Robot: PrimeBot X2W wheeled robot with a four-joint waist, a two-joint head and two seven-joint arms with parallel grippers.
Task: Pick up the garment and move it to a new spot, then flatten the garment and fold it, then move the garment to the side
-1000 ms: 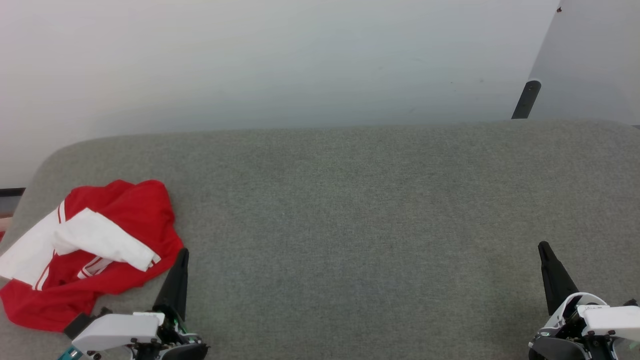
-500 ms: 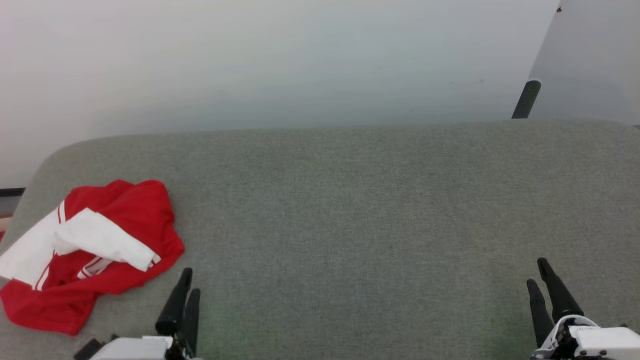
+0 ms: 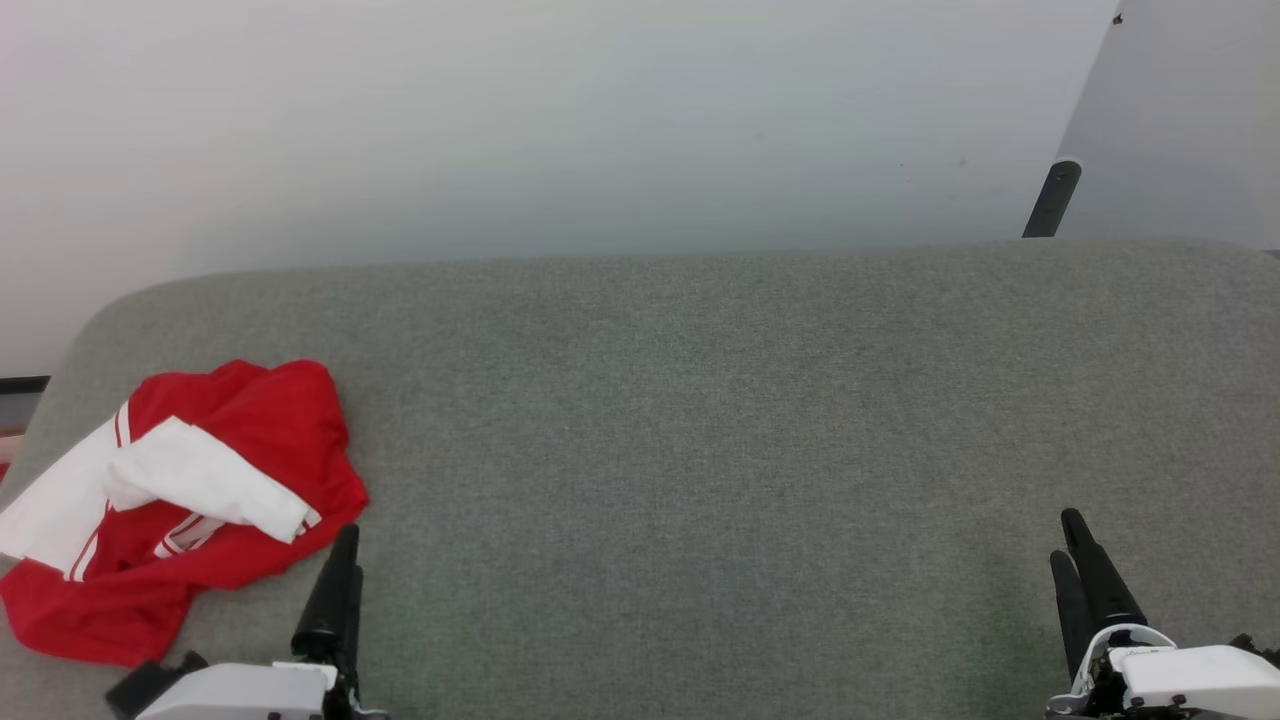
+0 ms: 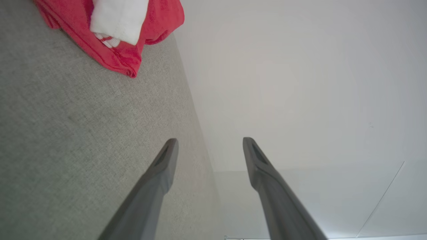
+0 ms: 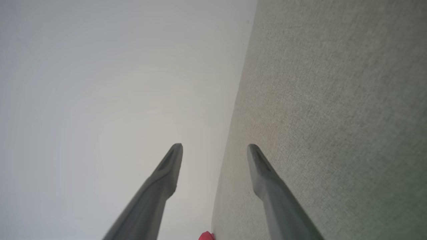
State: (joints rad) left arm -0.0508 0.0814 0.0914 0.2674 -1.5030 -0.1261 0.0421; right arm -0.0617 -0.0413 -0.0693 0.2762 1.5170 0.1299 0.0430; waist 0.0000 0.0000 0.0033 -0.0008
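The garment [image 3: 250, 430], a red shirt with a white sleeve folded over it, lies crumpled at the left end of the grey fabric table [image 3: 700, 400]. My left gripper [image 3: 350, 555] stands just right of the garment's near edge, apart from it. In the left wrist view its fingers are spread, the left gripper [image 4: 210, 141] is open and empty, and the garment [image 4: 116, 56] lies ahead at the upper left. My right gripper [image 3: 1065, 537] hovers over bare table at the lower right. The right wrist view shows the right gripper [image 5: 215, 146] open and empty, with a red scrap of the garment [image 5: 206, 236] at the bottom edge.
A white wall [image 3: 500, 130] rises behind the table's far edge. A black post [image 3: 1050, 200] and a pale panel [image 3: 1180, 120] stand at the back right. The table's left corner is rounded, close to the garment.
Both grippers have gone from shut to open. Both have drawn back a little toward the near edge of the table. The garment has not moved.
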